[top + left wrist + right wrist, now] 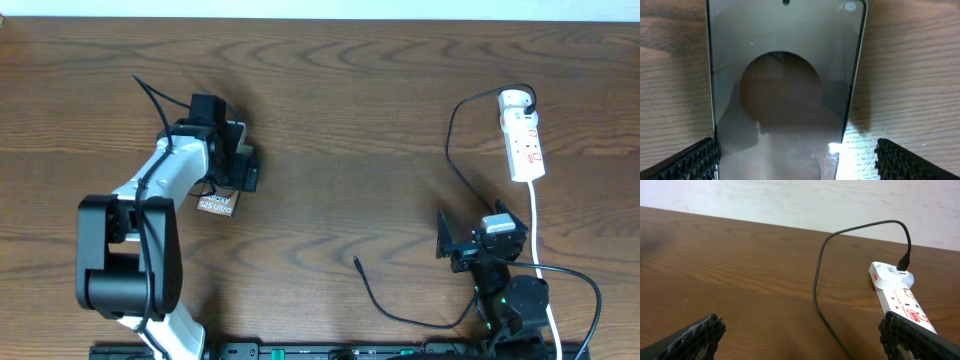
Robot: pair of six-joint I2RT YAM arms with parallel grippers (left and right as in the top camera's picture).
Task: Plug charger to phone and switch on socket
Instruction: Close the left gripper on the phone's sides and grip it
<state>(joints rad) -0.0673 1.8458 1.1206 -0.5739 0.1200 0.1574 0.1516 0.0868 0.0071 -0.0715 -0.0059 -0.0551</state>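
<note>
While both arms reach out from the near edge of the counter, the right pincer hangs over the wood on the right side. It is released, with the jaws wide apart and nothing between them. To its left, the connector tip of the charger lies loose on the counter, well apart from the phone. From this tip the thin black cable first curves back toward the near edge, passing by the right arm.

A little farther, on the left half of the counter, the phone lies flat. The left pincer is also released and stands over the phone's middle, one pad on each side. The right pad is clearly apart from the edge (for the left pad I cannot tell if it touches). From above, only a corner of the phone with white lettering shows from under the pincer.

Farthest, near the right back corner, lies the socket. The other end of the charger is plugged into its rounded far end. Its white cord runs back toward the right arm.
</note>
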